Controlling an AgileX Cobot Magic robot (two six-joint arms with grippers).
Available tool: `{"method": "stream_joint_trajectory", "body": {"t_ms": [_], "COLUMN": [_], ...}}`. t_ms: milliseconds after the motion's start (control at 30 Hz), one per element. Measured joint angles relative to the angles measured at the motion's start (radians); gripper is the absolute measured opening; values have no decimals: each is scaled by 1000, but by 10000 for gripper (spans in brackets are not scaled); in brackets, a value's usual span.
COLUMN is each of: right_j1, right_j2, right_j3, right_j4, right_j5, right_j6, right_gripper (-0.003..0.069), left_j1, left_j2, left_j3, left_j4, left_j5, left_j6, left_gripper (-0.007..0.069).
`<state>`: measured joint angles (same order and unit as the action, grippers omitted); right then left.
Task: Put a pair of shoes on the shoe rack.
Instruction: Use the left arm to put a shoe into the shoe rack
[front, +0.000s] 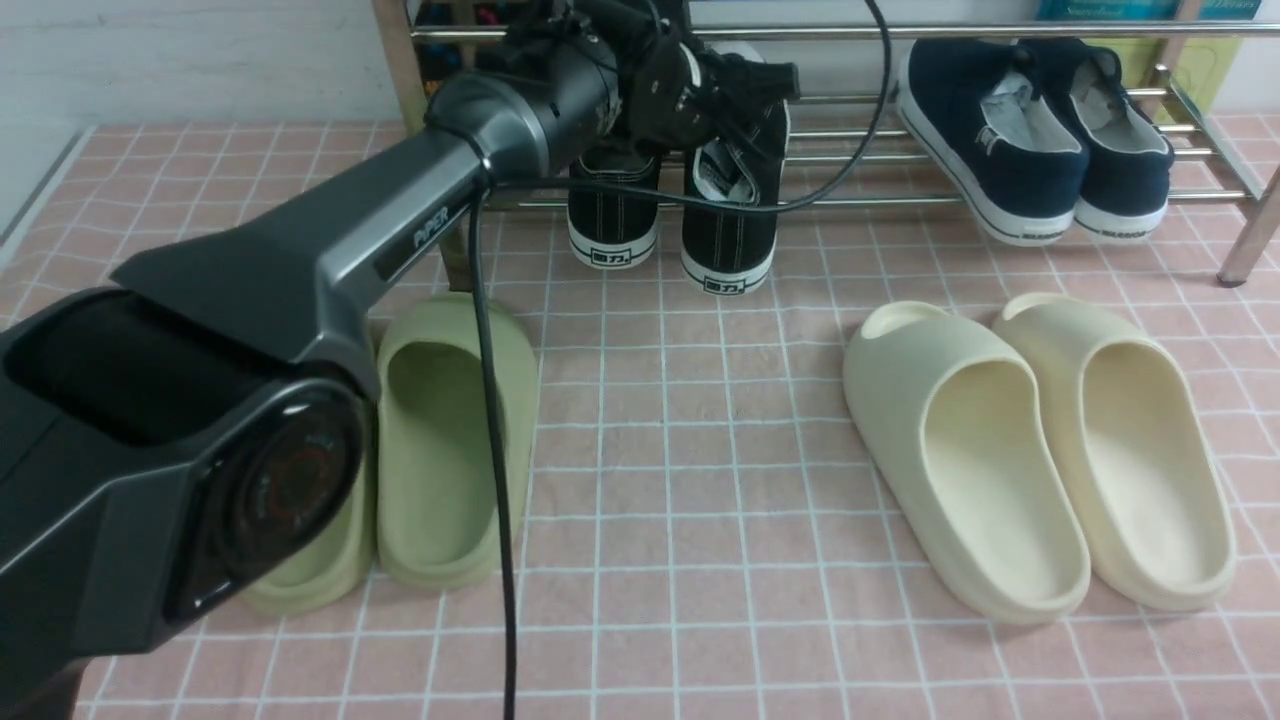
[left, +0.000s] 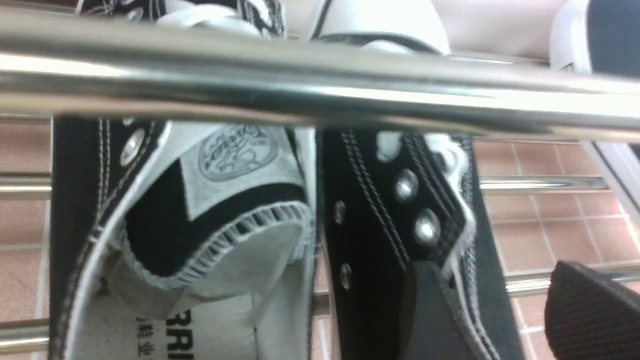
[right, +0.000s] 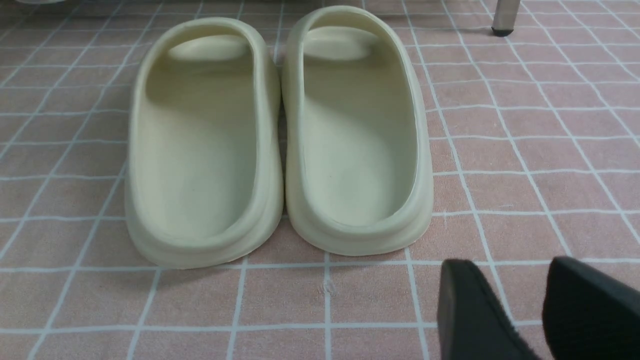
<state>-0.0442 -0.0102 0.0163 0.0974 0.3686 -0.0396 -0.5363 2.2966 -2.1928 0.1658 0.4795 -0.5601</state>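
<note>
Clerk: Sneakers, black canvas, one pair. Where are they sitting?

Arm: Both black canvas sneakers (front: 612, 215) are resting side by side on the lower bars of the steel shoe rack (front: 900, 200), toes in, heels overhanging the front bar toward me. Navy slip-ons (front: 1000, 140) are occupying the same shelf, well apart.

Clerk: Grippers?

Arm: My left gripper (left: 495, 272) is standing with jaws parted, straddling the eyelet-side wall of the right-hand sneaker (left: 380, 200). The outer finger (left: 590, 310) is showing a gap between itself and the canvas, so I am clamping nothing. My right gripper (right: 507, 265) is hanging spread and empty near the cream slides (right: 210, 150).

Clerk: Handling?

Arm: I am judging them light, with soft canvas uppers that are likely folding under a pinch, and stiffer rubber soles. The collar edge near the heel is looking like the surest hold. Laces and tongue are looking loose and prone to slipping.
</note>
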Motion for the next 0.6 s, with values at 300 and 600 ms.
{"method": "stream_joint_trajectory", "body": {"t_ms": [300,600], "right_j1": [0,0], "right_j2": [0,0], "right_j3": [0,0], "right_j4": [1,1], "right_j5": [0,0], "right_j6": [0,0], "right_gripper": [240,240], "left_j1": [-1,-24], "left_j2": [-105,-249], "left_j3": [-3,-12], "left_j4": [-14,-48], "left_j5": [94,430], "left_j6": [20,325], "left_gripper": [303,51]}}
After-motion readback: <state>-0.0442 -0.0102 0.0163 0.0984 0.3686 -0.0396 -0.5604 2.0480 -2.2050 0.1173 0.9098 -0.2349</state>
